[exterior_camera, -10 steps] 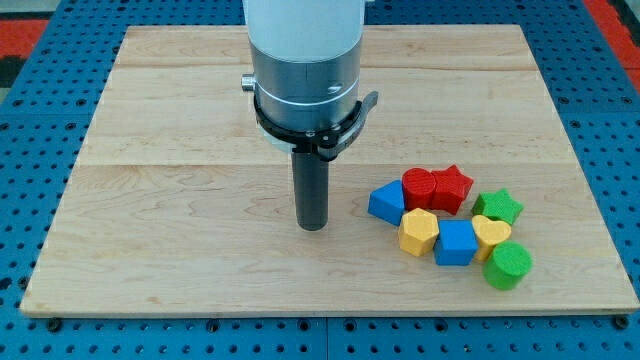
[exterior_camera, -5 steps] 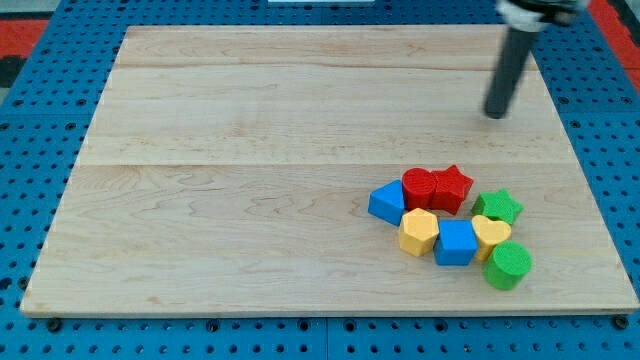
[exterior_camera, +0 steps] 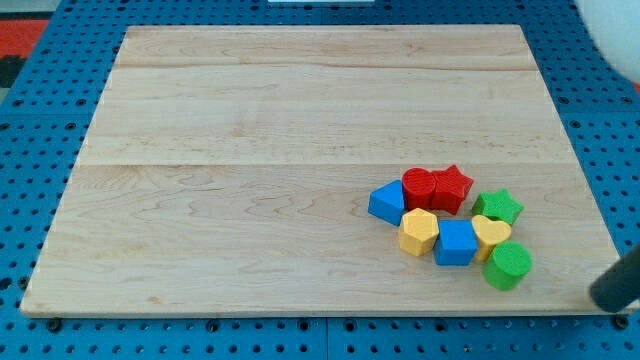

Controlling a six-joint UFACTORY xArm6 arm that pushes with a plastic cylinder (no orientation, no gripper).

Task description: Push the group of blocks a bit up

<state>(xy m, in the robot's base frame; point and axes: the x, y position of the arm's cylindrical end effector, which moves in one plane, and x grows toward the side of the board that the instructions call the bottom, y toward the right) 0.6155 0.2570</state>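
Note:
The blocks sit in one cluster at the view's lower right of the wooden board (exterior_camera: 250, 150). It holds a blue block (exterior_camera: 385, 203), a red block (exterior_camera: 420, 187), a red star (exterior_camera: 453, 187), a green star (exterior_camera: 498, 207), a yellow hexagon (exterior_camera: 418, 232), a blue block (exterior_camera: 456, 243), a yellow heart (exterior_camera: 490, 233) and a green cylinder (exterior_camera: 508, 265). My tip (exterior_camera: 607, 298) is at the view's bottom right edge, over the board's bottom right corner, to the right of and slightly below the green cylinder, not touching any block.
The board lies on a blue perforated table (exterior_camera: 40, 200). A white part of the arm (exterior_camera: 615, 25) shows at the view's top right corner. A red area (exterior_camera: 20, 40) lies at the top left.
The rod swept from the board's middle to the top right, then down to the bottom right edge. The blocks have not moved.

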